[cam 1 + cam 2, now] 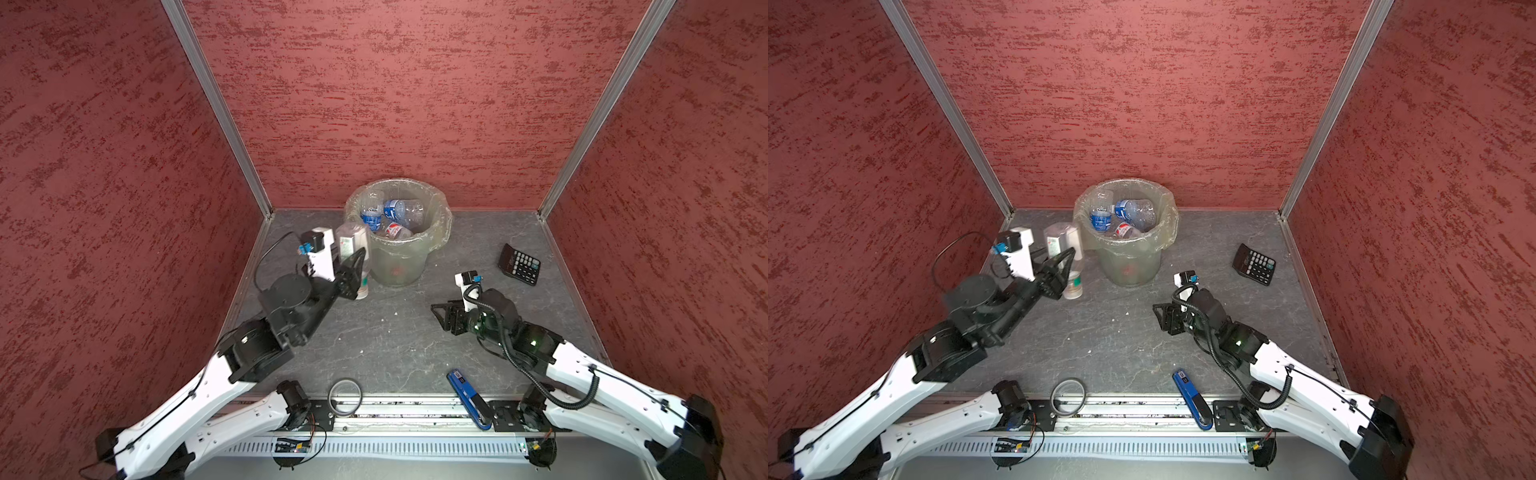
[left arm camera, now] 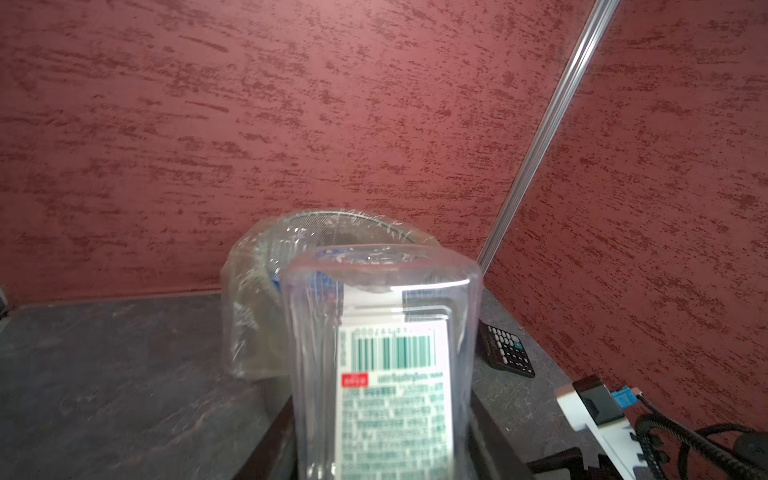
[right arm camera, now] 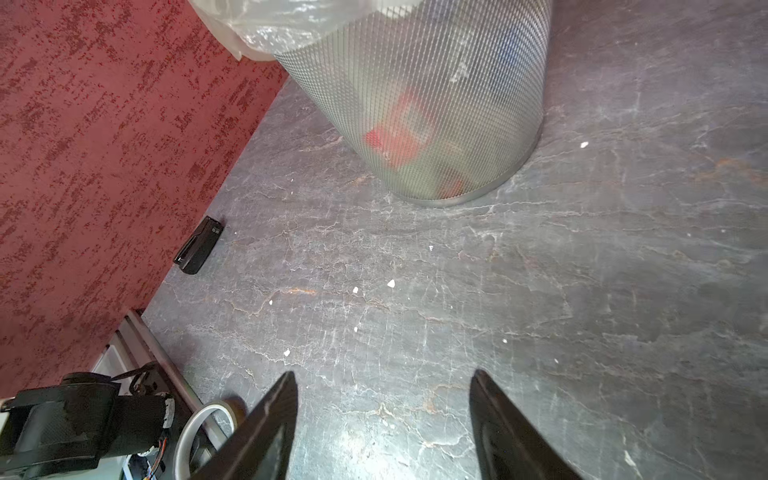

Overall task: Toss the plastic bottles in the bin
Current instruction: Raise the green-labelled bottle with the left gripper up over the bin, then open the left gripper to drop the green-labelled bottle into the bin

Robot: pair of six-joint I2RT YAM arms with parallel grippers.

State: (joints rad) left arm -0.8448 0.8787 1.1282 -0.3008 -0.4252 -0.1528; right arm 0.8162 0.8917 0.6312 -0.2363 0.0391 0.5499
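Observation:
A clear plastic bottle (image 1: 348, 243) (image 1: 1059, 241) (image 2: 374, 353) with a white and green label hangs above the table, just left of the bin. My left gripper (image 1: 355, 268) (image 1: 1067, 268) (image 2: 382, 457) is shut on it, a dark finger on each side. The bin (image 1: 395, 266) (image 1: 1129, 266) (image 2: 249, 299) (image 3: 436, 104) is round, of mesh, lined with a clear bag, and stands at the back centre. Several bottles (image 1: 395, 210) (image 1: 1133, 210) lie inside it. My right gripper (image 1: 442, 316) (image 1: 1160, 316) (image 3: 382, 374) hovers low to the right of the bin, open, with only bare table between its fingers.
A black calculator (image 1: 519, 264) (image 1: 1254, 264) (image 2: 505, 351) lies at the right. A blue-and-black stapler-like tool (image 1: 467, 399) (image 1: 1192, 399) and a tape ring (image 1: 345, 397) (image 1: 1068, 397) (image 3: 195, 432) rest at the front edge. A small black object (image 3: 198, 245) sits by the left wall. Red walls enclose three sides.

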